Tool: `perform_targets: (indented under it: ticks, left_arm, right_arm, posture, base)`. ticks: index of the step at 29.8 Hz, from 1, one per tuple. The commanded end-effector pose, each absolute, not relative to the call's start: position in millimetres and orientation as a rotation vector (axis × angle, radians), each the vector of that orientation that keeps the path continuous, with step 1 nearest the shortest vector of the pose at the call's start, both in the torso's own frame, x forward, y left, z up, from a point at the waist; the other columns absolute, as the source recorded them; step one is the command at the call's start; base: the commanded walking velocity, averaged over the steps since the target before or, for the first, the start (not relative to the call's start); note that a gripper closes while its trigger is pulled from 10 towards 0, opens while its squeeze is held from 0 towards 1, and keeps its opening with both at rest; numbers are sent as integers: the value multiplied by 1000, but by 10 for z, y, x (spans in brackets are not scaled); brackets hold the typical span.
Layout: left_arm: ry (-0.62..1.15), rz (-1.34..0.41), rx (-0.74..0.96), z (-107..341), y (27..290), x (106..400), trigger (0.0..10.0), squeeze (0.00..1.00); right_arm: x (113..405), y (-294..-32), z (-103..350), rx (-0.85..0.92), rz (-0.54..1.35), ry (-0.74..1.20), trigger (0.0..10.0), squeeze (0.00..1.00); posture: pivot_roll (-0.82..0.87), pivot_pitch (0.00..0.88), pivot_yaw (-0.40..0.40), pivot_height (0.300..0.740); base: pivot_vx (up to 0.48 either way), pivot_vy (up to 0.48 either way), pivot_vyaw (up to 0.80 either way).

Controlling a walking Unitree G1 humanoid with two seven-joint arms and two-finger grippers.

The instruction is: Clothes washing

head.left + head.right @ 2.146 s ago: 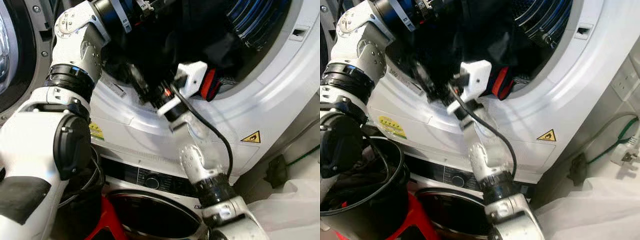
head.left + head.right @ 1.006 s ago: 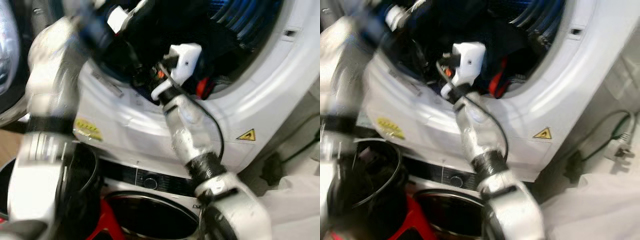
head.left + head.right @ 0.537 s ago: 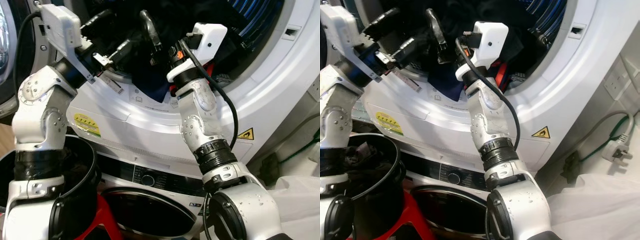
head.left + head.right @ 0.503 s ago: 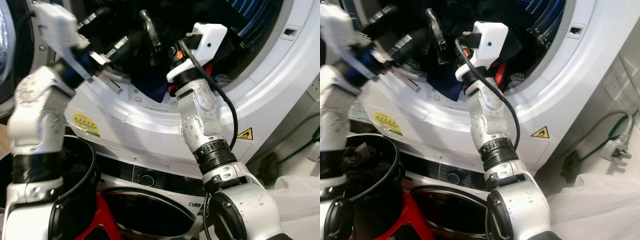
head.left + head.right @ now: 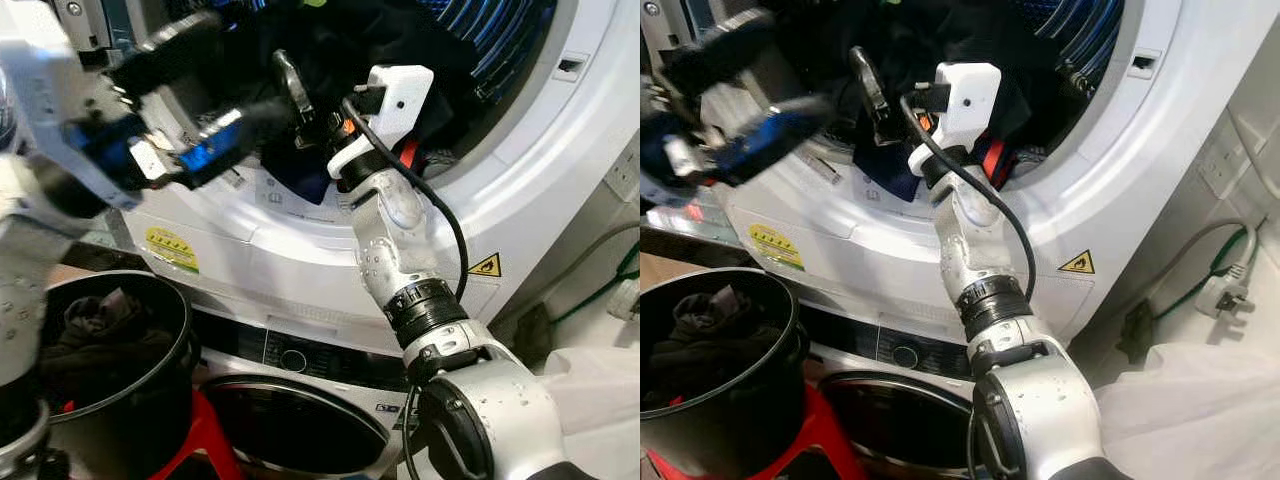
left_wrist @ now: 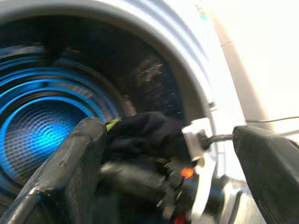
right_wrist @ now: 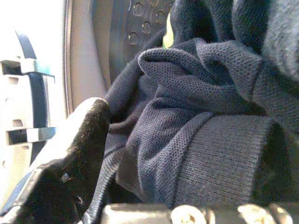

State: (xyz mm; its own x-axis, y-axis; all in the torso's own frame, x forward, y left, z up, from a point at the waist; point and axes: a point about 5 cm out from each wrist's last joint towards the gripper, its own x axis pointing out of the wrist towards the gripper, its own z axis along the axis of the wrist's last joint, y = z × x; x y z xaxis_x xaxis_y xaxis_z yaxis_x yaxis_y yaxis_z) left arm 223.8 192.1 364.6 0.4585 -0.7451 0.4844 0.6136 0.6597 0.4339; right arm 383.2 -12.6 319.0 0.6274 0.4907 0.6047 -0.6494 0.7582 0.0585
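A pale wall [image 5: 1260, 90] rises at the right of the scene, carrying a white socket plate [image 5: 1223, 160] near its edge. Below it, a white three-pin plug [image 5: 1217, 290] dangles on a grey cable, with a thin green cord [image 5: 1185, 292] running beside it towards a dark fitting [image 5: 1137, 332] low against the wall. A crumpled sheet of translucent white plastic [image 5: 1190, 410] fills the lower right corner. At the far left edge, a strip of brown wooden floor [image 5: 660, 268] shows, and a red plastic stool [image 5: 205, 440] stands low in the foreground. Bright, even light falls across the white surfaces, leaving soft shadows under the curved mouldings.
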Motion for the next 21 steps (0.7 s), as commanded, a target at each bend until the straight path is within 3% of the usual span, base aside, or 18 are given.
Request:
perform_targets:
  ticks: [1, 6, 12, 14, 18, 21]
  left_arm:
    - [-671, -841, 207, 3615, 1955, 2170, 10000, 0]
    - [-486, -805, 221, 3209, 2099, 2088, 10000, 0]
    - [-181, -730, 117, 2557, 2223, 2125, 10000, 0]
    - [-32, -709, 19, 2129, 2241, 2180, 10000, 0]
    - [208, -661, -87, 1253, 2132, 2266, 10000, 0]
    - [300, -692, -124, 941, 1999, 2265, 10000, 0]
  right_arm:
    - [3856, -146, 3205, 282, 652, -594, 10000, 0]
    - [3867, -143, 3197, 279, 651, -586, 10000, 0]
    - [3883, -144, 3195, 276, 644, -577, 10000, 0]
    - [3891, -145, 3227, 273, 636, -580, 10000, 0]
    - [3905, -163, 3322, 239, 613, -597, 10000, 0]
    - [3916, -184, 3358, 235, 598, -601, 10000, 0]
  posture:
    - [128, 0, -73, 740]
    - [142, 0, -72, 740]
    - [149, 0, -71, 740]
    - [144, 0, -64, 740]
    - [133, 0, -60, 740]
    - [125, 0, -57, 740]
  base:
    - [0, 0, 0]
    - [0, 0, 0]
    - [0, 0, 0]
    - [0, 0, 0]
    - [0, 0, 0]
    - [0, 0, 0]
